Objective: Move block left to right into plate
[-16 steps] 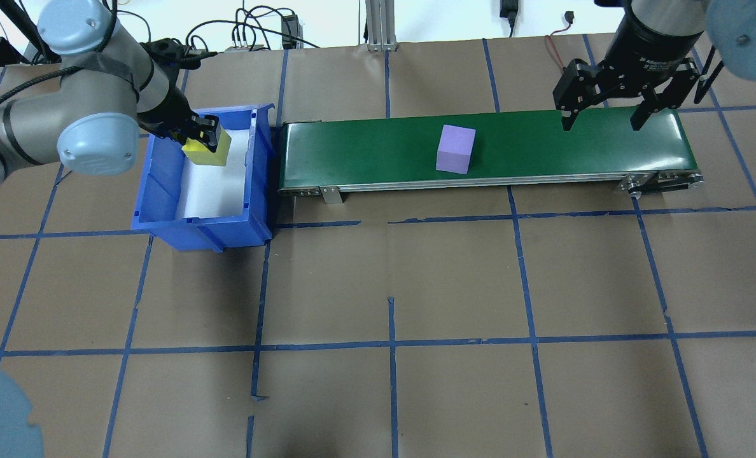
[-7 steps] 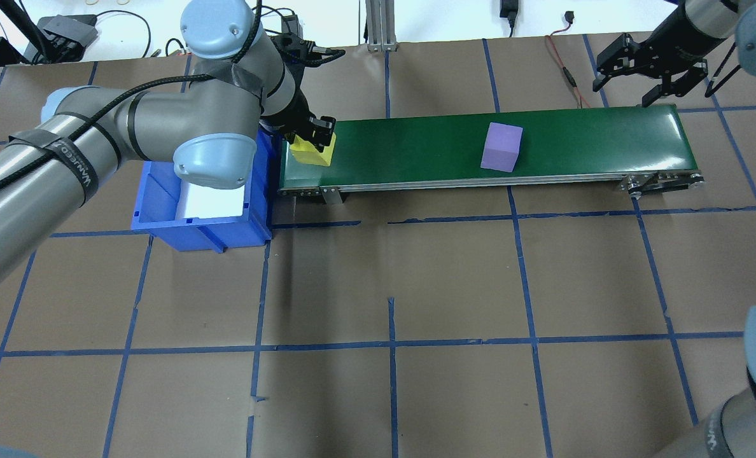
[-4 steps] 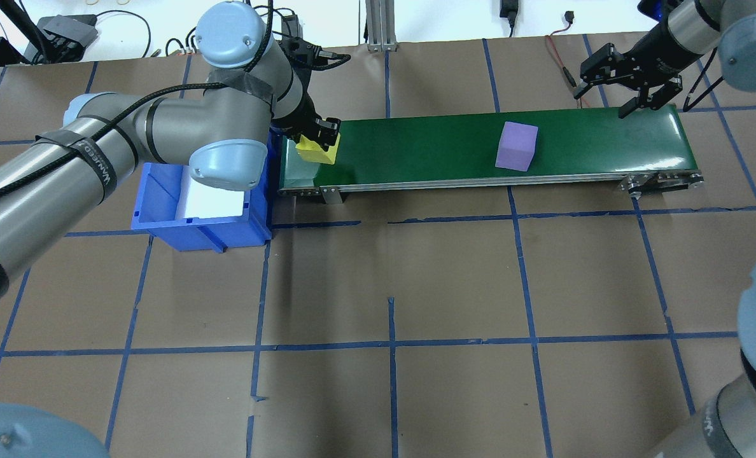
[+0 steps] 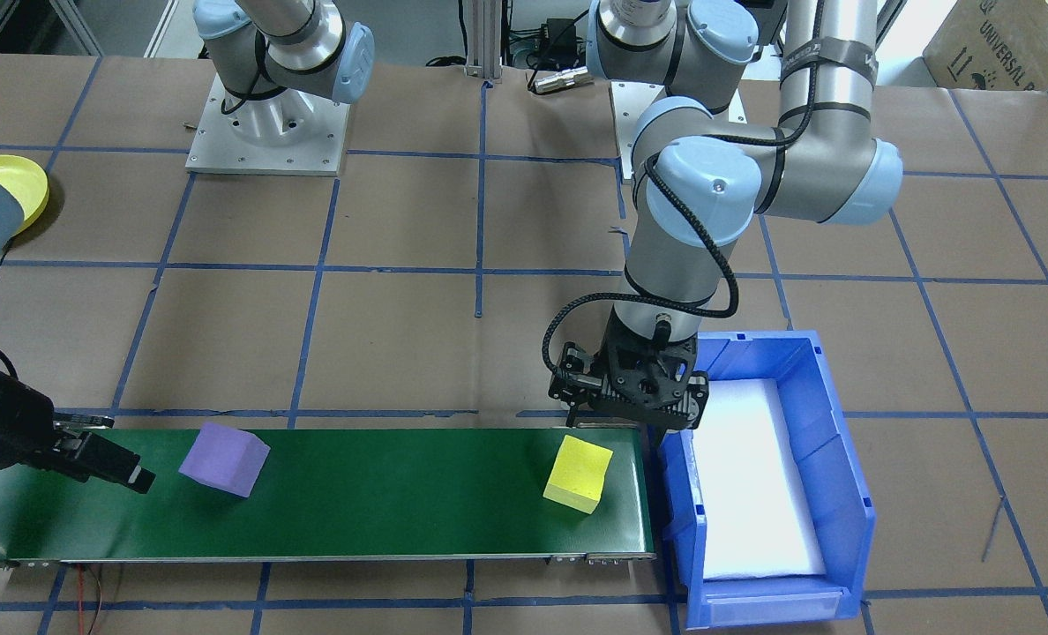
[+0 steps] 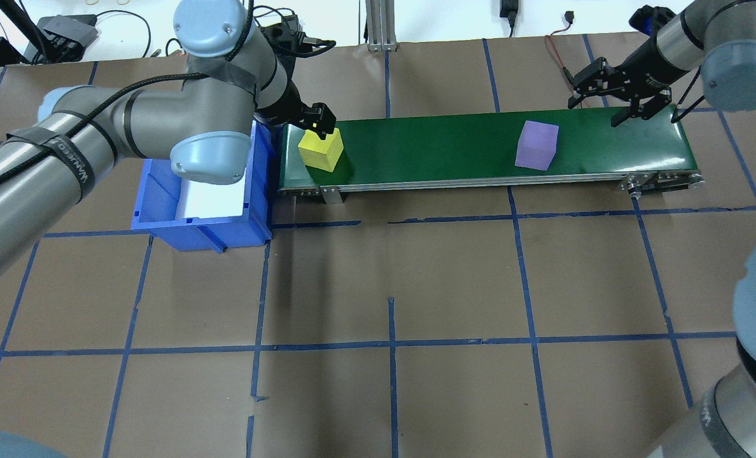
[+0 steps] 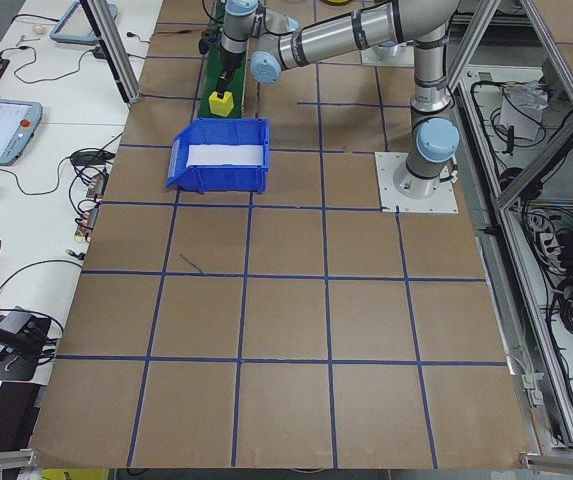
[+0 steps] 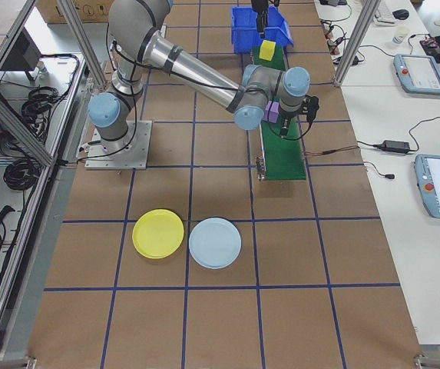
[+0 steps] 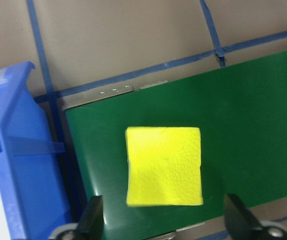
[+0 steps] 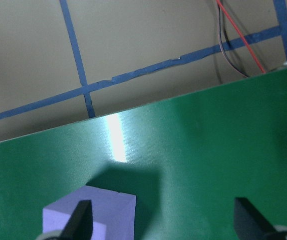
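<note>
While the left gripper (image 8: 163,225) hangs spread above the yellow block (image 8: 164,166) on the green belt (image 5: 429,149), the right gripper (image 5: 613,95) gapes near the purple block (image 5: 537,145)

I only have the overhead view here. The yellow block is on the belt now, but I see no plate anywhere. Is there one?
Observer: Yes. The side camera at the robot's right shows a yellow plate on the table, past the belt's end, beside a light blue plate.
Operator: Has the left hand let go of the yellow block?
Observer: Its wrist camera shows the yellow block lying flat on the belt, both fingers spread wide, clear of it.
Operator: And the right hand?
Observer: Its wrist camera shows the right hand's fingers open above the belt, the purple block partly between them, untouched.
</note>
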Tool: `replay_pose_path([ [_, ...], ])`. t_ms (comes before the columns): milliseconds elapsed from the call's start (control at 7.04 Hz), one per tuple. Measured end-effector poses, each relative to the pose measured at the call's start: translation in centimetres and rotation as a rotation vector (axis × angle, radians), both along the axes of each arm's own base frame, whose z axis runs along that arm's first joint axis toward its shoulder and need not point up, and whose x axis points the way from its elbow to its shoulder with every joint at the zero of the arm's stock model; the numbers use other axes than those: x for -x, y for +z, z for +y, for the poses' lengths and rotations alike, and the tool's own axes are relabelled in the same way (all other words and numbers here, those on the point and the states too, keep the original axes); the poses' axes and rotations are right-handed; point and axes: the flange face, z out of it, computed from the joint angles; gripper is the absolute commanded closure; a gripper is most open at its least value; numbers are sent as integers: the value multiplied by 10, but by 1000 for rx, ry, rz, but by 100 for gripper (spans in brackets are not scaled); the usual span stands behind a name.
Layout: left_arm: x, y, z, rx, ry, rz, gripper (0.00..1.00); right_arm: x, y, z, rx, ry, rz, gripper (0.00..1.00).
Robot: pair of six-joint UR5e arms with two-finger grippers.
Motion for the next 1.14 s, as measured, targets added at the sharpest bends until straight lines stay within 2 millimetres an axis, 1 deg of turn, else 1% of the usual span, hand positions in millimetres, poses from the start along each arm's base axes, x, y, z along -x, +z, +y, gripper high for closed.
replay_pose_path([
  [142,-21,23,9,-24,29,-4,0,-1,-4,2,-7,-1,-2,0],
  [284,-50,52,24,-61,68,-7,0,-1,-6,3,-11,-1,-3,0],
  [426,-78,82,45,-99,110,-8,0,-2,-6,4,-10,-1,-4,0],
  [568,-96,108,68,-127,142,-13,0,-2,-7,4,-11,-1,-5,0],
  [710,-104,129,90,-143,160,-24,0,-2,-9,4,-14,1,-6,0],
  [852,-106,147,113,-156,167,-35,0,-3,-11,4,-17,2,-7,0],
  [995,-105,155,128,-174,170,-36,0,-3,-13,4,-19,4,-8,0],
  [1137,-103,155,134,-188,172,-30,0,-3,-15,4,-21,5,-9,0],
])
